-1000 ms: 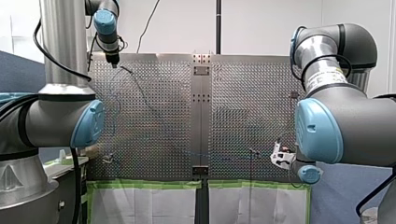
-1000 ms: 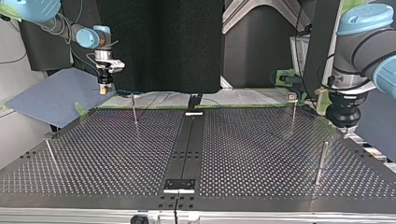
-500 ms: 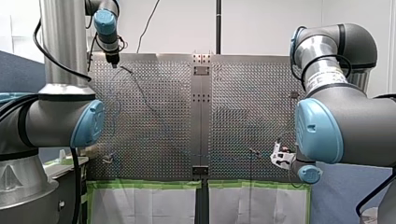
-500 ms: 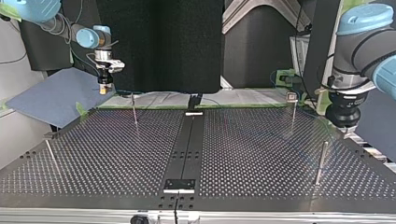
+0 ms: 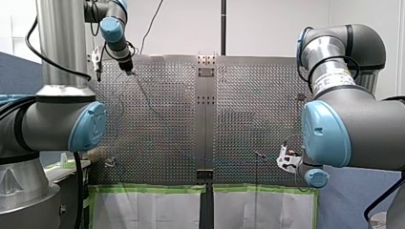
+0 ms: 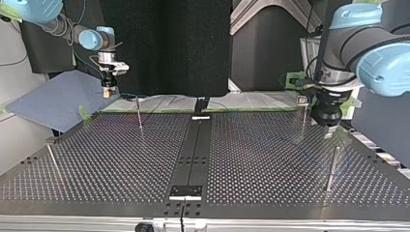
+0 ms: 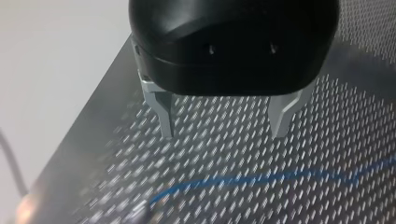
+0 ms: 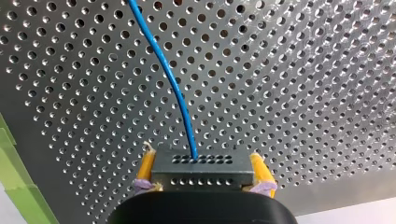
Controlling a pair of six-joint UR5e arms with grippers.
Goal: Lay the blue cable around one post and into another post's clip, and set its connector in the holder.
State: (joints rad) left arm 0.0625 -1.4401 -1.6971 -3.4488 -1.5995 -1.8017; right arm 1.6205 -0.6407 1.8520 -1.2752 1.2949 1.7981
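Note:
My right gripper (image 8: 202,159) has yellow pads shut on a dark block connector (image 8: 201,171). The blue cable (image 8: 170,81) runs out of it across the perforated board. In the top view this gripper (image 6: 107,93) hangs at the far left corner, beside a thin post (image 6: 139,113). My left gripper (image 7: 224,128) stands open, with nothing between its metal fingers, above the board. The blue cable (image 7: 261,177) lies a short way ahead of it. In the top view it (image 6: 329,130) hovers at the right between a clip post (image 6: 303,113) and a plain post (image 6: 332,166).
A dark centre strip (image 6: 193,150) divides the board, with small fixtures at its near end (image 6: 185,192) and far end (image 6: 200,116). Another post (image 6: 52,159) leans at the near left. Green tape (image 5: 148,189) edges the board in the front view.
My left arm has swung in over the board, leftward in the top view, rightward and lower in the front view. My right arm and the connector have stayed put.

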